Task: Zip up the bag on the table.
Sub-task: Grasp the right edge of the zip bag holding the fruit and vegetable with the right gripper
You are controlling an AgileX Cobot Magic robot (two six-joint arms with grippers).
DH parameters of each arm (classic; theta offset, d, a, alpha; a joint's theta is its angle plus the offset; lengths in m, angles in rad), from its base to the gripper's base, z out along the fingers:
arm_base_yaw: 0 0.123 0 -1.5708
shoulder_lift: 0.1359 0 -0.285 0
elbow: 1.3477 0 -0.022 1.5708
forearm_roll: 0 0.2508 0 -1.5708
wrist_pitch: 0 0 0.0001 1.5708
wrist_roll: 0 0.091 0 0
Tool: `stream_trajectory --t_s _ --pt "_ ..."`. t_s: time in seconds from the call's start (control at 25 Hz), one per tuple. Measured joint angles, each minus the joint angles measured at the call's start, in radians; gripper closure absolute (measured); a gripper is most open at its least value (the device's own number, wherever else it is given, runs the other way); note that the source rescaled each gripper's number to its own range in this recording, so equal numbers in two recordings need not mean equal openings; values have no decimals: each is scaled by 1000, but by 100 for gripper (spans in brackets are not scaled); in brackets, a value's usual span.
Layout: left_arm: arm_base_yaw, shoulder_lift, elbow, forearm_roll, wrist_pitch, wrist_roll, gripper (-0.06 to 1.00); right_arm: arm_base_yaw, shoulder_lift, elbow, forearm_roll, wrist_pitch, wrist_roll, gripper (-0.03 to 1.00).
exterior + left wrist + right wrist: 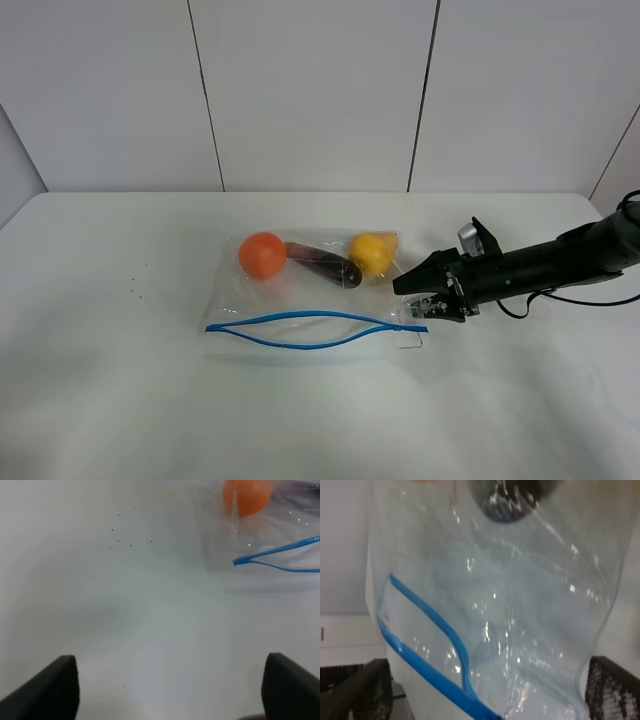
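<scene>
One right tool [420, 300], spread wide, straddles the bag [300, 298] at its zip corner.

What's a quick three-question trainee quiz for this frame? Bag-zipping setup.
1. Short answer: is the blue zip strip of the clear crinkly plastic bag sealed or open?
2. Which toy inside lies nearest the right gripper? A round orange one; B long purple one; C round yellow one.
3. True or false: the left gripper is open above the bare white tabletop.
Key: 1 open, its two halves bow apart mid-length; 2 C; 3 true.
</scene>
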Motion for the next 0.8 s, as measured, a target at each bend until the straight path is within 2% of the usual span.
stream_trajectory --t_s 0.64,0.8 --pt "0 0 0 0 0 0 -5 0 16 -5 -44 9 29 13" --pt "0 0 0 0 0 0 -5 0 17 -5 -44 9 29 18"
